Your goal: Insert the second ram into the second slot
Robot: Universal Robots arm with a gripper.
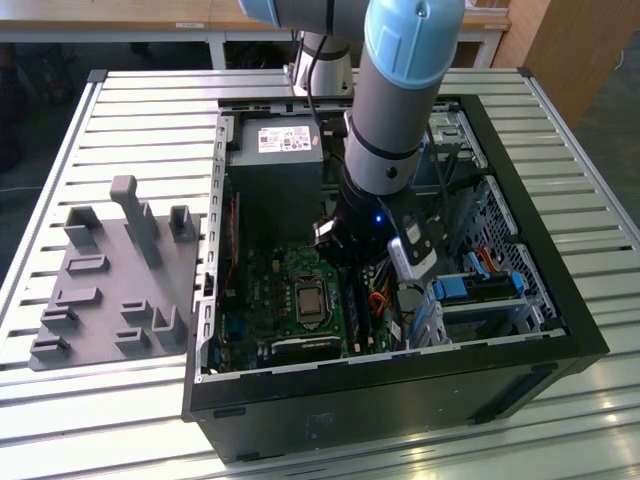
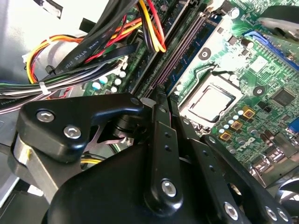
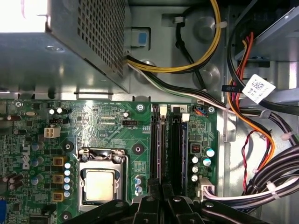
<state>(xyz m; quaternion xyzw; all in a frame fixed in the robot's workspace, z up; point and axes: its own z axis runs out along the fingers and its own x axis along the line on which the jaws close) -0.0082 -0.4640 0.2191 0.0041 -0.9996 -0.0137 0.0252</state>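
Note:
The second ram (image 2: 187,51) is a thin dark blue-green stick standing on edge in a memory slot beside the processor socket (image 2: 210,100). From above in the first wrist view it shows as a narrow line (image 3: 157,144). My gripper (image 2: 161,99) has its black fingers pinched together on the stick's near end, low over the motherboard. The first wrist view shows the gripper (image 3: 161,190) in line with that slot. In the exterior view the arm (image 1: 395,120) reaches down into the open computer case (image 1: 560,330), and the fingers are hidden behind its wrist.
Bundled cables (image 2: 70,70) run close beside the fingers on the side away from the socket. More dark slots (image 3: 178,149) lie next to the ram. The power supply box (image 1: 275,165) fills the case's far end, blue drive brackets (image 1: 470,290) sit at the exterior view's right, and a grey fixture plate (image 1: 110,280) lies outside.

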